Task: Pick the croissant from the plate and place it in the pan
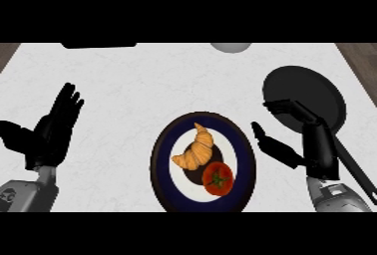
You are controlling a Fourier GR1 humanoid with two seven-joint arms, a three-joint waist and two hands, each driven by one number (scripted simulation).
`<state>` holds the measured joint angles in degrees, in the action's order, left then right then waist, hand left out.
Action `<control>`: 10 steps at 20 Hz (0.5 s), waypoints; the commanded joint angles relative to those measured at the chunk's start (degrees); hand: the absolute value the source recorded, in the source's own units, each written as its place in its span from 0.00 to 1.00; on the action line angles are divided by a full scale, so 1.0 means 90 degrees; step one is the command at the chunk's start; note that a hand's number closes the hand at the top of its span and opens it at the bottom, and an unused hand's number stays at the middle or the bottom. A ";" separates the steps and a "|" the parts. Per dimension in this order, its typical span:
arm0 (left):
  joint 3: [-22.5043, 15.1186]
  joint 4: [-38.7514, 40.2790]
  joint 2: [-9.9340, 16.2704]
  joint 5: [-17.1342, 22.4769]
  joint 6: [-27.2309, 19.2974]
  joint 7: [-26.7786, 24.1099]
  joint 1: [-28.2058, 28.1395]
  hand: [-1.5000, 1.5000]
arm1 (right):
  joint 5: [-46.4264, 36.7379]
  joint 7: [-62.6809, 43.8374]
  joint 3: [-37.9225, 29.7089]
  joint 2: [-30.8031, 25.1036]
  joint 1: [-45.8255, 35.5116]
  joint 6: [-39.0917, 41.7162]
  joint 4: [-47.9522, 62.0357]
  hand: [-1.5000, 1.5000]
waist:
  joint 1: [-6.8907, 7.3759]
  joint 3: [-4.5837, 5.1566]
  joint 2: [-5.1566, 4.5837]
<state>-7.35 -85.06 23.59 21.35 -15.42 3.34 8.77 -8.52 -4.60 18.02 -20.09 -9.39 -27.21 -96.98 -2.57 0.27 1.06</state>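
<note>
A golden croissant [196, 148] lies on a dark blue and white plate [168, 184] in the lower middle of the counter, beside a red tomato [218, 180]. A black pan [303, 94] sits to the upper right, its handle running down toward the right edge. My right hand [313, 144] is open just right of the plate, fingers overlapping the pan's lower rim, thumb pointing at the plate. It touches neither the croissant nor the plate. My left hand [50, 130] rests open at the left, fingers up.
A dark object [98, 45] lies at the counter's far edge on the left, and a pale round object [231, 47] at the far edge in the middle. Wooden floor shows beyond the counter's corners.
</note>
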 commanded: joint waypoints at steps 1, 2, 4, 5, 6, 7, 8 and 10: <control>0.0125 -0.0090 0.0143 0.0009 -0.0110 0.0313 0.0053 0.50 | -0.1402 -0.0859 0.0700 -0.0324 0.1137 -0.0707 -0.1024 0.00 | -0.0147 0.0003 0.0034; 0.0040 -0.0076 -0.0002 -0.0024 -0.0204 0.0410 0.0205 0.50 | -0.1646 -0.1074 0.0582 -0.0714 0.1226 -0.0564 -0.1176 0.00 | -0.0089 -0.0005 -0.0016; -0.0014 -0.0102 -0.0102 -0.0016 -0.0192 0.0450 0.0241 0.50 | -0.2196 -0.1759 0.0869 -0.1033 0.1207 -0.0164 -0.1739 0.00 | 0.0032 -0.0003 -0.0039; 0.0130 -0.0347 0.0147 0.0111 0.0052 0.0387 -0.0112 0.50 | -0.2589 -0.2047 0.1021 -0.1065 0.1310 -0.0149 -0.1893 0.00 | 0.0141 -0.0002 -0.0027; -0.0167 -0.0350 -0.0205 -0.0173 -0.0208 0.0261 0.0006 0.50 | -0.2672 -0.2382 0.0880 -0.1250 0.1143 0.0152 -0.2236 0.00 | 0.0147 -0.0009 -0.0059; -0.0094 -0.0390 -0.0126 -0.0197 -0.0286 0.0374 0.0055 0.50 | -0.2731 -0.2726 0.0879 -0.1494 0.1230 0.0476 -0.2780 0.00 | 0.0118 -0.0008 -0.0046; -0.0232 -0.0676 -0.0147 -0.0289 -0.0379 0.0698 0.0096 0.50 | -0.3041 -0.2859 0.1002 -0.1222 0.1033 0.0510 -0.2487 0.00 | 0.0235 -0.0021 -0.0081; -0.0186 -0.0631 -0.0152 -0.0287 -0.0320 0.0556 -0.0011 0.50 | -0.3054 -0.3995 0.0989 -0.1343 0.0431 0.1421 -0.3102 0.00 | 0.0262 -0.0011 -0.0077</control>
<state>-8.04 -88.72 23.00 20.10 -17.02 7.20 9.00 -31.76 -28.78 26.05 -29.82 -2.16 -22.48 -117.56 -1.05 0.18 0.54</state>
